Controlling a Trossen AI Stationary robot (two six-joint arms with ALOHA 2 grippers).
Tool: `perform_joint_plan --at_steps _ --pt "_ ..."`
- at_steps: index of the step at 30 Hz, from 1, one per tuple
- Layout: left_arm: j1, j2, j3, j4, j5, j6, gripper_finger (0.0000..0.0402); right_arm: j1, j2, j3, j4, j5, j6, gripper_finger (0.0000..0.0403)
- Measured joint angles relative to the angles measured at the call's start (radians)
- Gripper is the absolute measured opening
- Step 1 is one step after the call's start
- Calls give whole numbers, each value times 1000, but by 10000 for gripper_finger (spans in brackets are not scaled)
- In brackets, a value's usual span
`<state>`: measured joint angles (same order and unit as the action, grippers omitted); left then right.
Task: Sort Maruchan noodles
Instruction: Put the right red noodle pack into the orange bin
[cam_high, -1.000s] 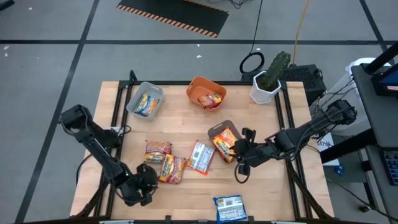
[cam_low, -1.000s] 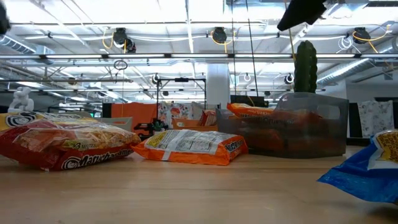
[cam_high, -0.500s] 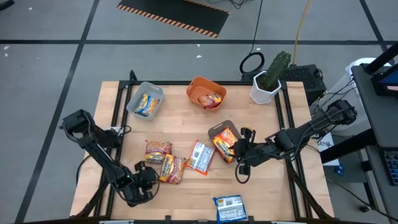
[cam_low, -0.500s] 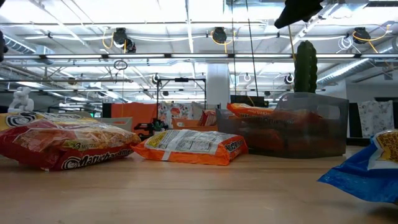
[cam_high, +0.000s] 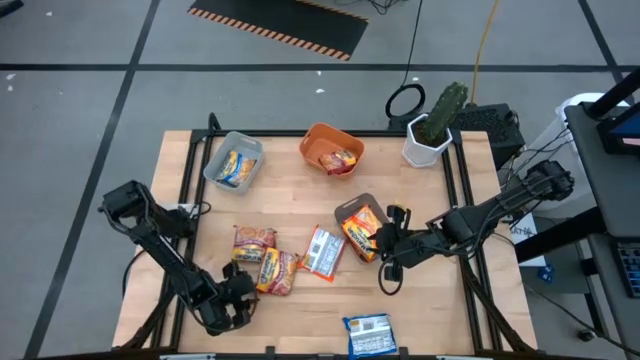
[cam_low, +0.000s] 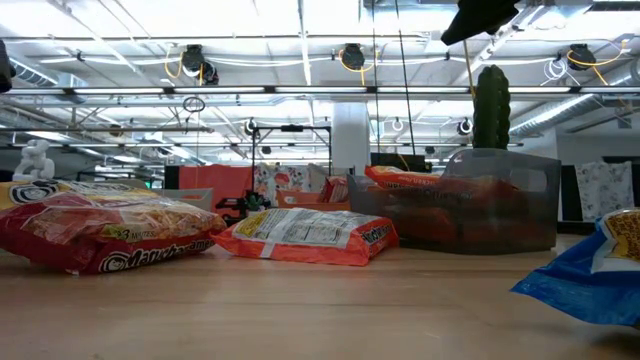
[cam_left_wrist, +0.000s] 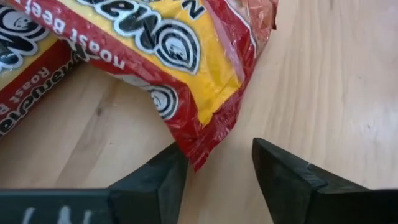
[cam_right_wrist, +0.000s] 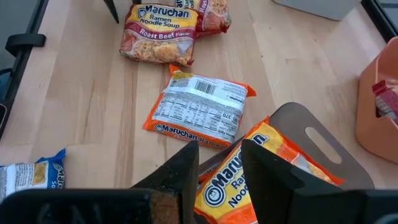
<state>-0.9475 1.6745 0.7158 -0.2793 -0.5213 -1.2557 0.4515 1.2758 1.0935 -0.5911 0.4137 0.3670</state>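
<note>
Several Maruchan noodle packets lie flat on the wooden table: two red ones (cam_high: 255, 241) (cam_high: 278, 271), an orange one back-side up (cam_high: 323, 252) and a blue one (cam_high: 368, 335). My left gripper (cam_high: 240, 290) is low at the nearer red packet's near left corner, open, with that corner (cam_left_wrist: 205, 146) between its fingers. My right gripper (cam_high: 385, 250) hangs open above the near right side of a dark grey tray (cam_high: 350, 207), which holds an orange packet (cam_right_wrist: 249, 180). It touches nothing. My left gripper (cam_left_wrist: 217, 152) has the red-and-yellow packet's corner (cam_left_wrist: 198, 158) between its open fingers. It comes slanting down from the table's left. Whether a finger (cam_left_wrist: 165, 174) touches the corner, I cannot tell. The packet lies flat on the table.
At the far side stand a light grey tray (cam_high: 218, 150) holding a yellow-and-blue packet, an orange tray (cam_high: 318, 133) holding a red one, and a cactus in a white pot (cam_high: 432, 135). Bare wood lies along the near edge between the red and blue packets.
My left gripper has sunk a little toward the table at the red packet's corner. The packets have not moved.
</note>
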Motion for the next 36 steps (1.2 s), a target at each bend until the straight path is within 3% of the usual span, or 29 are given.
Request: perform_joint_plan --at_steps 17,26,36 --pt "74 -57 -5 -33 22 -41 202 0 0 0 17 0 -17 116" --pt "108 -58 -4 -26 57 8 124 0 0 0 17 0 -24 116" --pt "113 -58 -3 -26 44 5 115 0 0 0 17 0 -24 116"
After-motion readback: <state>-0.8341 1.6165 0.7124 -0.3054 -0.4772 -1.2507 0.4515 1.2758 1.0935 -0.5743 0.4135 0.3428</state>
